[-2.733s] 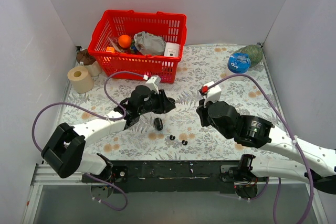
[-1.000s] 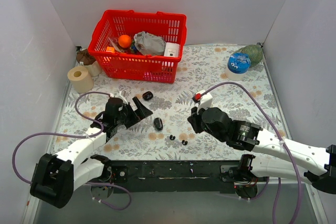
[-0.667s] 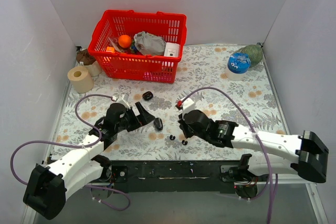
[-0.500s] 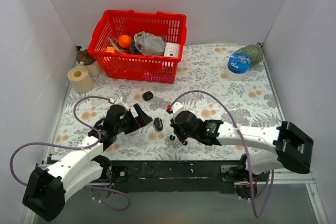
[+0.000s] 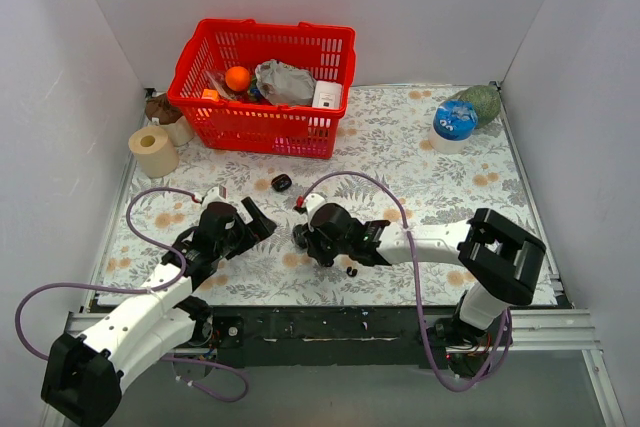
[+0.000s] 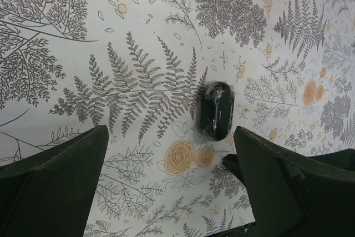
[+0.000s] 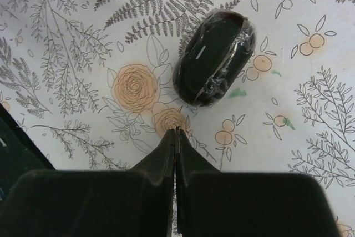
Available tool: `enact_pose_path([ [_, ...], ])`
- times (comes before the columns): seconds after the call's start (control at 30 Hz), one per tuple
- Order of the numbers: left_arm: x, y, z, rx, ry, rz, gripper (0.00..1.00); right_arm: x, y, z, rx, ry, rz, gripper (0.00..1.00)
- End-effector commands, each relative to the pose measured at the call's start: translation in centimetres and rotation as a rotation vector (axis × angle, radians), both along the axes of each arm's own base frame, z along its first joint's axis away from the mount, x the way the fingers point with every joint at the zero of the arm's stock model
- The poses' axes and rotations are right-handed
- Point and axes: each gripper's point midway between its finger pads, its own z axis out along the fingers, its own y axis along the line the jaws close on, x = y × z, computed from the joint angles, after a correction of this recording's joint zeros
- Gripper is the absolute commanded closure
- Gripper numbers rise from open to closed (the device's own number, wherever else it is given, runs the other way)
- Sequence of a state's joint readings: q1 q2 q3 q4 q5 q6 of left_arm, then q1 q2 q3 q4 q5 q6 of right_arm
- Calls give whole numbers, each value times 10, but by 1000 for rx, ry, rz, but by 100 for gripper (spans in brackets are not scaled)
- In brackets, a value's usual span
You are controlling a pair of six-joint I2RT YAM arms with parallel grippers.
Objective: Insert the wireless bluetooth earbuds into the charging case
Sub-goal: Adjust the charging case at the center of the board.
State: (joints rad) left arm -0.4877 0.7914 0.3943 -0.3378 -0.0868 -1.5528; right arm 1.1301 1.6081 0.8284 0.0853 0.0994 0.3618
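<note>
A black oval charging case (image 7: 213, 65) wrapped in clear film lies on the fern-print cloth. My right gripper (image 7: 176, 130) is shut with nothing in it, its tip just short of the case's near end. My left gripper (image 6: 171, 137) stands wide open, and the case (image 6: 215, 110) lies ahead of it, nearer its right finger (image 6: 288, 181). In the top view my right gripper (image 5: 302, 240) and left gripper (image 5: 262, 223) face each other, and the case merges with the black fingers. One tiny black earbud (image 5: 351, 271) lies by the right arm's near side.
A second black rounded piece (image 5: 281, 183) lies farther back. A red basket (image 5: 265, 87) of items stands at the back left, with a paper roll (image 5: 153, 151) beside it. A blue ball (image 5: 455, 120) and a green object (image 5: 482, 102) sit at the back right.
My right arm swung left across the cloth to the case, and its gripper closed. My left arm drew back toward the near left, still open.
</note>
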Motion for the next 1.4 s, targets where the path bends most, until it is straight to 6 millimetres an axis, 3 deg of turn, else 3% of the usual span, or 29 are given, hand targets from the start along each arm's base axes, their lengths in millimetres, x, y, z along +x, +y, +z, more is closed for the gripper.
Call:
enact_pose_path([
  [0.0,8,4,16,1,-32,42,2,14,19,14,80,-9,6,99],
  [0.33,11,-3,16,0,-27,7,2,33,5,3,85,7,-23,99],
  [0.47,13,-1,19,13,-40,12,2,20,8,7,90,44,27,99],
  [0.67,17,-1,24,8,-53,27,2,-14,4,-8,100,130,67,99],
  [1.1,11,-1,25,-5,-69,9,2,-12,28,-11,177,140,98,99],
  [1.37,10,-2,21,-4,-57,3,2,1,25,-22,161,131,38,99],
])
